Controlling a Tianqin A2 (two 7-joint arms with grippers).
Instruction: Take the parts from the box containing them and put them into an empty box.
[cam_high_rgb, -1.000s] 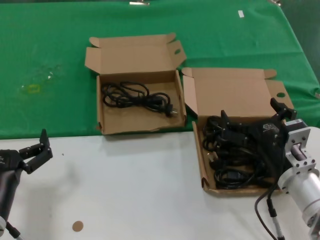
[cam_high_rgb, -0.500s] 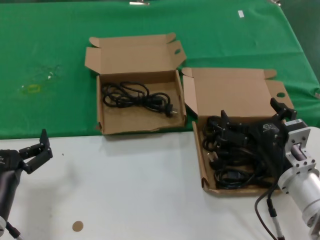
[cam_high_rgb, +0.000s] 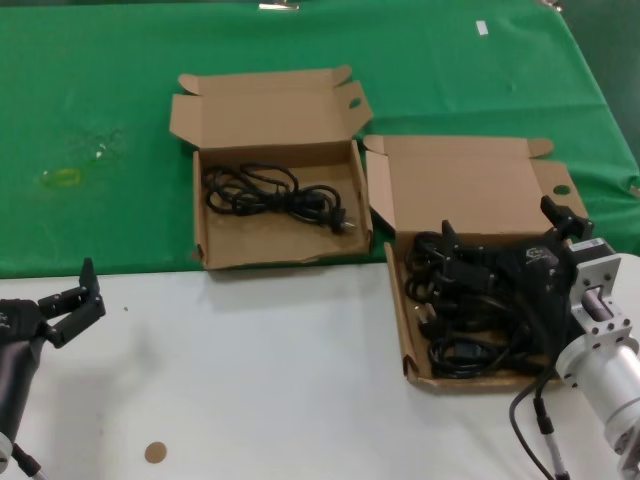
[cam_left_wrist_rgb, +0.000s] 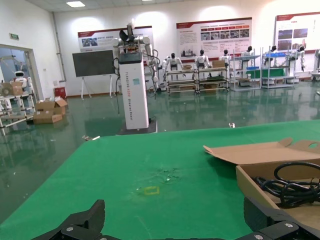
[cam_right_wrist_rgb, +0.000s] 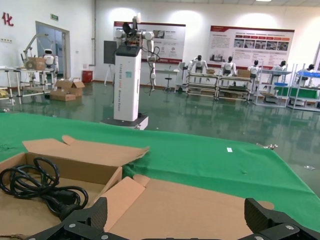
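The box containing the parts (cam_high_rgb: 404, 330) lies on the right, its lid (cam_high_rgb: 470, 185) folded back, with several black power cords (cam_high_rgb: 455, 330) piled in it. My right gripper (cam_high_rgb: 503, 230) hangs open just above that pile, holding nothing; in the right wrist view the gripper (cam_right_wrist_rgb: 175, 214) faces the lid (cam_right_wrist_rgb: 200, 205). The other box (cam_high_rgb: 225, 235) sits left of it and holds one looped cord (cam_high_rgb: 275, 195), which also shows in the right wrist view (cam_right_wrist_rgb: 35, 187). My left gripper (cam_high_rgb: 72, 305) is open and empty over the white table at the near left; in the left wrist view the gripper (cam_left_wrist_rgb: 175, 215) faces the green cloth.
A green cloth (cam_high_rgb: 100, 80) covers the far half of the table, with a small yellow mark (cam_high_rgb: 66, 177) on it. The near half is white tabletop (cam_high_rgb: 260, 370) with a brown round spot (cam_high_rgb: 154, 452). My right arm's cable (cam_high_rgb: 535, 420) hangs near the front right.
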